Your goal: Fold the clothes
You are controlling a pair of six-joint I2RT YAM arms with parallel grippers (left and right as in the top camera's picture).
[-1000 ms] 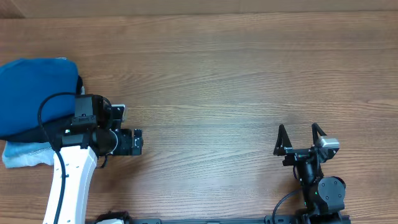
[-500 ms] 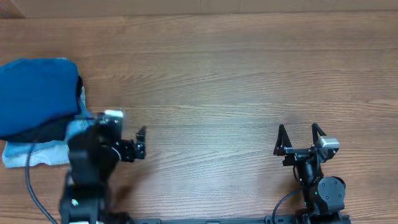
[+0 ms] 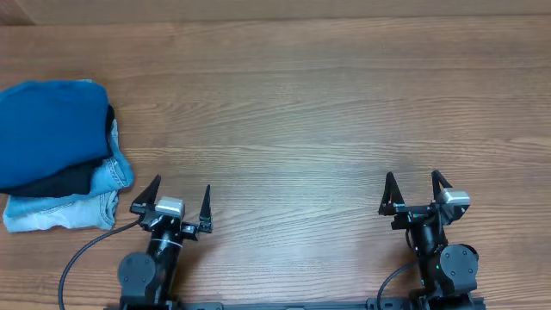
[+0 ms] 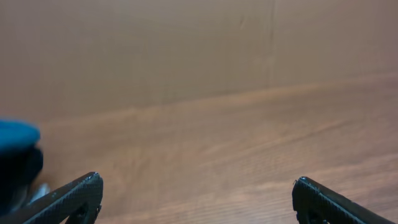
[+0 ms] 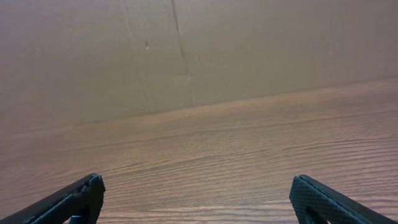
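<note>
The teal-blue clothes (image 3: 52,129) lie folded on top of a pile at the table's left edge; in the left wrist view a blurred corner of the clothes (image 4: 15,134) shows at far left. My left gripper (image 3: 179,196) stands open near the front edge, to the right of the pile and apart from it, with only bare table between its fingertips (image 4: 87,186). At the front right my right gripper (image 3: 415,187) is open too, and it holds nothing (image 5: 196,186).
Under the blue garment lie a black folded garment (image 3: 65,181) and light blue denim jeans (image 3: 60,209). The wooden table (image 3: 327,112) stretches out beyond both grippers. A brown wall (image 5: 186,50) rises at the far edge.
My left arm has risen a little and turned its open gripper to face forward. The right arm has stayed still.
</note>
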